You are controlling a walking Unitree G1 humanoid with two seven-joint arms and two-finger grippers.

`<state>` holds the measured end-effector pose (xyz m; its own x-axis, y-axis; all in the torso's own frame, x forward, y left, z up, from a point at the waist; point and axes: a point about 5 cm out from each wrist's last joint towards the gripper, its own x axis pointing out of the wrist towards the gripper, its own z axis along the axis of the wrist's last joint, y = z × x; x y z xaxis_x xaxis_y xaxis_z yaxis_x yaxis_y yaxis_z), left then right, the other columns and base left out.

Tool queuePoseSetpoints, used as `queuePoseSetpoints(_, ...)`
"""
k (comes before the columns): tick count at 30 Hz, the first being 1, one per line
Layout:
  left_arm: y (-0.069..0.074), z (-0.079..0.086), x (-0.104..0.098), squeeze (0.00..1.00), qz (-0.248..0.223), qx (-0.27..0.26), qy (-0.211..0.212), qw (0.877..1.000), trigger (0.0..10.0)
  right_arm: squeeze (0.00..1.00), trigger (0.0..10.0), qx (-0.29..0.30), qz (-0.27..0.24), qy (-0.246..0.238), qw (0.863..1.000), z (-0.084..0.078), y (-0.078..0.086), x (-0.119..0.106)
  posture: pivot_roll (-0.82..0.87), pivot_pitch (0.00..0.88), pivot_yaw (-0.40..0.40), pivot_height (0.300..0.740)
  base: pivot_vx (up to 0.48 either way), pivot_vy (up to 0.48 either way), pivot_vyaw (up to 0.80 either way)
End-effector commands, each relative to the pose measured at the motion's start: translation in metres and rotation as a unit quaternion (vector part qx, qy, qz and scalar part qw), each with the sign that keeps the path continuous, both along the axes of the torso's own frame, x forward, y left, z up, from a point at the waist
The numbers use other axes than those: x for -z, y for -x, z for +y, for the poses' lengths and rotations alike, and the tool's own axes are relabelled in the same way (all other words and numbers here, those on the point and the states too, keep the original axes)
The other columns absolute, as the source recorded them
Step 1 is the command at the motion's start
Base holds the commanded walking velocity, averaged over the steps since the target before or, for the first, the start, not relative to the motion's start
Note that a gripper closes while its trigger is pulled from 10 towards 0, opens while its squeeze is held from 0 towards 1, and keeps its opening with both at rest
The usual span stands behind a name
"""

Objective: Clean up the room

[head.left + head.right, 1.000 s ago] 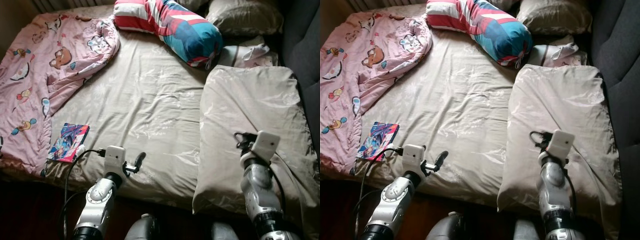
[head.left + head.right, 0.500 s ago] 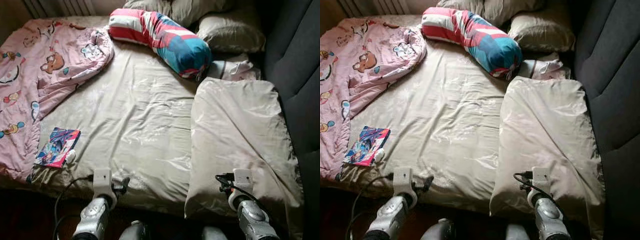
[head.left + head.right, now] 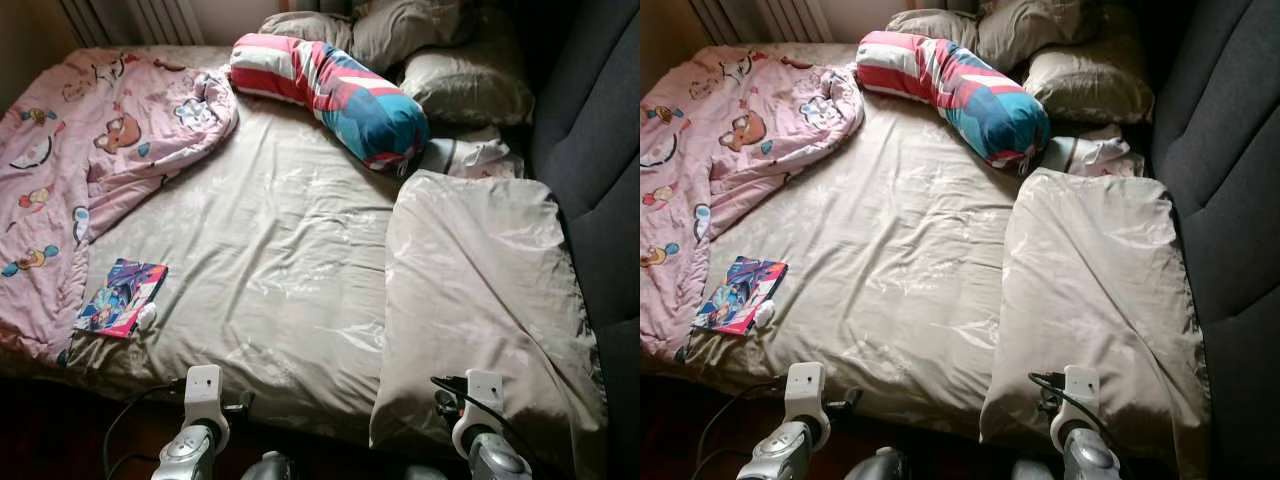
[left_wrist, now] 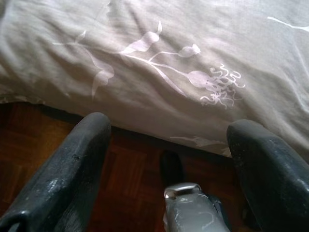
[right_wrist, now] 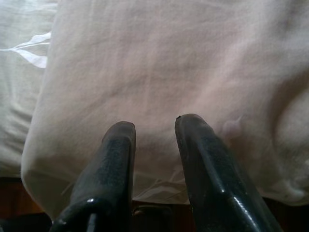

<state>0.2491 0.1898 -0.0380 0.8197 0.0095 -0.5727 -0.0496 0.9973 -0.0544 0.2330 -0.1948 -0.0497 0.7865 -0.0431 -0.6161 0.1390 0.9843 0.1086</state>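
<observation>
Left end effector (image 4: 169, 159): low at the near edge of the bed (image 3: 290, 250), fingers (image 4: 63, 179) spread wide with nothing between them. Just ahead of it in the left wrist view, beige sheet with a pale printed flower sprig (image 4: 159, 67), then reddish wood floor (image 4: 130, 169) below the sheet's hem. From the head views, only its white wrist block and a cable at the bed's foot.

Right end effector (image 5: 154, 145): fingers (image 5: 113, 169) held with a narrow gap, gripping nothing, tips over the near end of the large beige pillow (image 3: 480, 300). Directly ahead in the right wrist view, pillow fabric; off to one side, the sheet's lighter folds.

Seen from the head views alone: a colourful book (image 3: 122, 297) lying flat on the sheet, ahead of the left end effector and further to its left, with a small white thing (image 3: 146, 316) touching its near corner. Beyond the book, a pink cartoon blanket (image 3: 90, 170) bunched along the bed's left side. Far ahead of both end effectors, a striped red, white and blue bolster (image 3: 335, 95), grey pillows (image 3: 460, 80) behind it, and a crumpled white cloth (image 3: 470, 158) just past the large pillow.
</observation>
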Motion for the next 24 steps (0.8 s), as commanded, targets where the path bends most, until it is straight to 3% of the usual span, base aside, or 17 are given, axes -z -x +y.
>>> queuePoseSetpoints(1,0.009,0.004,0.008,0.00,0.028,0.004,-0.015,0.999,10.0,0.00,10.0,0.008,0.019,-0.004,1.000,0.001,0.012,0.008,-0.12,0.188,0.064,0.740,0.000,0.000,0.00)
queuePoseSetpoints(9,0.017,0.004,0.015,0.00,0.056,0.001,-0.019,0.998,10.0,0.00,10.0,0.033,0.027,-0.009,0.999,-0.007,0.021,0.012,-0.12,0.193,0.065,0.740,0.000,0.000,0.00)
queuePoseSetpoints(24,0.030,0.005,0.023,0.00,0.078,-0.003,-0.020,0.997,10.0,0.00,10.0,0.025,0.068,-0.017,0.997,0.005,0.041,0.026,-0.10,0.201,0.075,0.740,0.000,0.327,0.00)
